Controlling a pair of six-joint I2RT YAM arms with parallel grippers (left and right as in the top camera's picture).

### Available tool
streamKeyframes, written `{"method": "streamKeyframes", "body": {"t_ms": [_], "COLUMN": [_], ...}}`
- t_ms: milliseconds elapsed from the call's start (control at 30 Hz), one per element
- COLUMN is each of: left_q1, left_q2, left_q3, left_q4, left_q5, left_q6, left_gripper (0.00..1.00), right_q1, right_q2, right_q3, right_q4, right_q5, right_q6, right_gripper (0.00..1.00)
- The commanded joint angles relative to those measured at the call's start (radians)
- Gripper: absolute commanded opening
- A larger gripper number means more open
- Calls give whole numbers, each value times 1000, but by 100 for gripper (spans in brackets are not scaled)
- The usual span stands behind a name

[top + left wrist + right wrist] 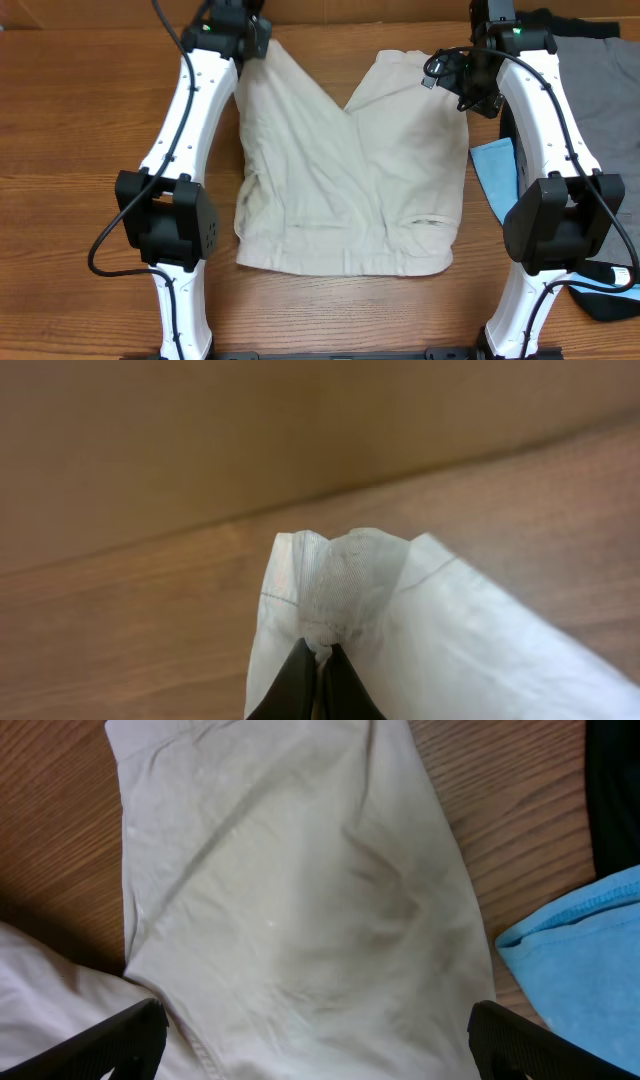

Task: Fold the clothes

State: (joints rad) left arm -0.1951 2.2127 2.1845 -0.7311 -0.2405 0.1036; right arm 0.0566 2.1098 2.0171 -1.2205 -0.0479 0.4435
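A pair of beige shorts [350, 180] lies spread on the wooden table, waistband towards the front, legs towards the back. My left gripper [250, 38] is shut on the hem of the left leg at the back; in the left wrist view its black fingers [318, 660] pinch the bunched white fabric [345, 590]. My right gripper [465, 75] is open above the right leg; in the right wrist view its two fingertips [320, 1030] stand wide apart over the beige cloth [290, 900], holding nothing.
A blue cloth [495, 170] lies right of the shorts, also in the right wrist view [570, 945]. A grey garment [605, 110] and a dark one [610, 295] lie at the right edge. A wall borders the table's back [200, 440].
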Motion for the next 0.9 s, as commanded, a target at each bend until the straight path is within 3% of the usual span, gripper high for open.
{"method": "streamKeyframes", "body": {"t_ms": [0,100,133,200,267,300,333,433,667,867], "left_q1": [56,122,137,169,202,215,236,268,264,260], "left_q2": [-6,-4,0,7,16,17,17,3,-81,-176], "left_q3": [65,60,60,60,60,60,60,83,259,288], "left_q4": [12,13,9,0,-12,-18,-28,-89,-450,-563], "left_q5": [-25,-22,-21,-22,-22,-22,-22,-19,212,269], "left_q6": [-19,-23,-23,-22,-23,-23,-23,-68,-82,-86], "left_gripper": [4,4,11,38,73,83,99,100,100,100], "right_q1": [-3,-3,-2,-2,-2,-2,-2,-2,4,39], "right_q2": [-7,-7,-7,-7,-7,-7,-7,-7,-31,-166], "right_q3": [-4,-4,-4,-4,-4,-4,-4,-4,-1,-1], "right_q4": [9,9,10,11,10,10,6,3,-19,-120], "right_q5": [5,5,3,2,2,2,1,-36,-157,-113], "right_q6": [-6,-6,-6,-6,-6,-6,-6,-51,-112,-138], "right_gripper": [100,100,100,100,100,100,100,100,99,96]}}
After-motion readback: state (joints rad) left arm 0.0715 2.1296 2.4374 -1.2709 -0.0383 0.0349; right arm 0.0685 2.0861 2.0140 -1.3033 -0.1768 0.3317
